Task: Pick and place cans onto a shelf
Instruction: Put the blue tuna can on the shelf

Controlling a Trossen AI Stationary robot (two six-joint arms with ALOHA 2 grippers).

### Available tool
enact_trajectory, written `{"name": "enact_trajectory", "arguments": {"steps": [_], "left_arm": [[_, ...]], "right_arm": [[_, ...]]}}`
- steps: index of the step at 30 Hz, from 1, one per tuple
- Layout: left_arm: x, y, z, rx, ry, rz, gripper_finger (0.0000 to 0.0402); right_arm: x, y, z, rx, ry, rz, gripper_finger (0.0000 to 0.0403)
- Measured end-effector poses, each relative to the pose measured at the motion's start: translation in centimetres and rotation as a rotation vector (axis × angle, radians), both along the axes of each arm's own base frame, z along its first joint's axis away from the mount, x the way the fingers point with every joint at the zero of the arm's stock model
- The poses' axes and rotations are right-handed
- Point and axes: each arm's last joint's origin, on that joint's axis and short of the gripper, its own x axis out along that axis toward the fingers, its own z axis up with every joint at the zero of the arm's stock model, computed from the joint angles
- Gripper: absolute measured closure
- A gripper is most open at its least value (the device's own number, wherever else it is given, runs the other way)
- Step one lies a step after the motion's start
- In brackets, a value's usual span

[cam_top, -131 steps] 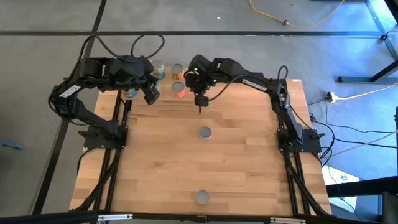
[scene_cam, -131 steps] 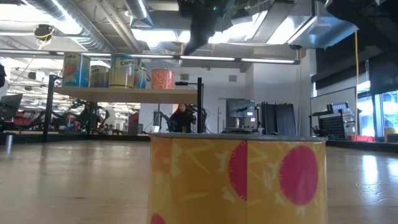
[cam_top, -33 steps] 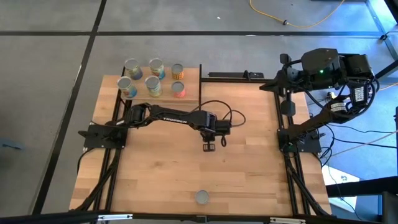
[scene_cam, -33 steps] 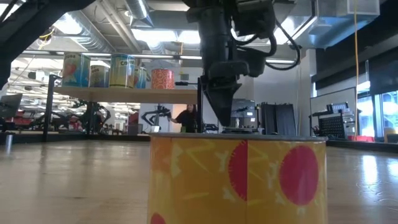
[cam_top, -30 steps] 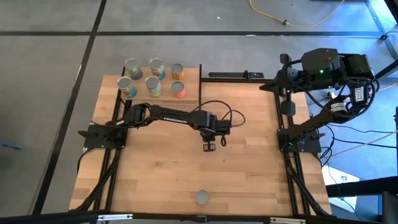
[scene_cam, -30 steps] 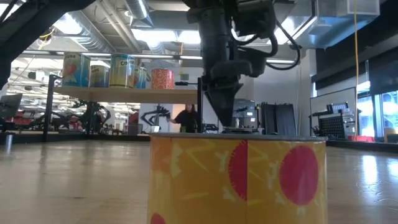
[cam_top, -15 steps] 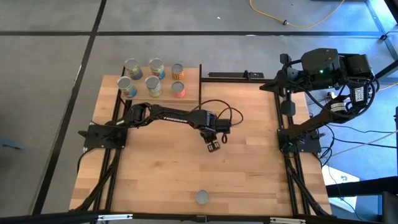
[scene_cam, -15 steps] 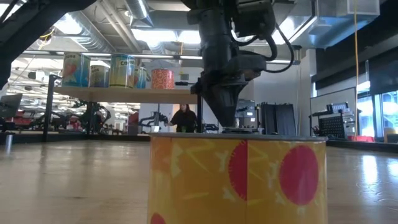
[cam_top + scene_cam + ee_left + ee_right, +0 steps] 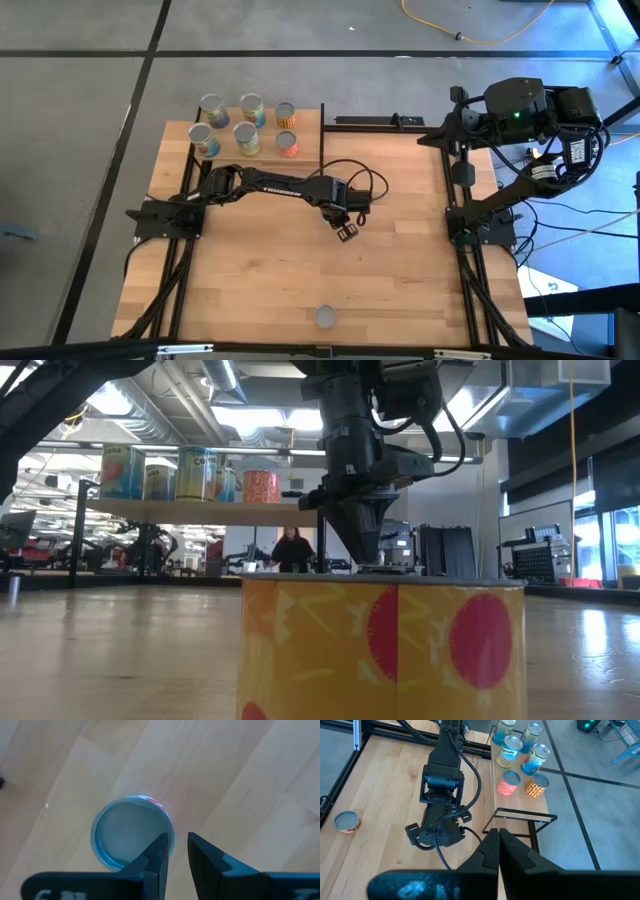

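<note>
1. Since a second ago, my left pincer (image 9: 347, 232) has twisted a little about its wrist and shifted slightly toward the right side of the table (image 9: 400, 290); the can (image 9: 132, 840) below it, the shelf (image 9: 306, 128) and my right arm have not moved.
2. Left pincer: it hangs point-down over mid-table, fingers (image 9: 159, 851) parted by a narrow gap and holding nothing. The can lies beside one finger, not between the two, so I judge the twist to be an alignment for a grasp from above.
3. Can under the pincer: it stands on the tabletop, well apart from the shelf. Its long axis is vertical and its round top faces straight up at the wrist camera; only a sliver of red label shows.
4. Second can (image 9: 325, 317): it stands upright near the table's front edge, axis vertical, yellow-and-red label toward the low camera.
5. Shelved cans (image 9: 245, 136): six stand upright on the shelf at the far left corner, set in two rows, presumably to leave room beside them.
6. Right pincer (image 9: 498, 847): closed and empty, parked high off the table's far right corner, clear of the work.
</note>
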Motion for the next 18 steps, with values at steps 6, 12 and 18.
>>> {"name": "enact_trajectory", "arguments": {"steps": [6,12,18], "left_arm": [[0.01,-0.06,0.00,-0.024,-0.002,0.016,0.0337],[0.06,-0.15,0.02,0.007,-0.009,0.029,0.0337],[0.25,-0.14,-0.70,-0.011,-0.002,0.089,0.0337]], "right_arm": [[0.00,0.00,0.00,0.002,0.000,-0.001,0.0397],[0.00,0.00,0.00,0.003,-0.001,-0.002,0.0397],[0.00,0.00,0.00,0.003,-0.001,-0.002,0.0397]]}}
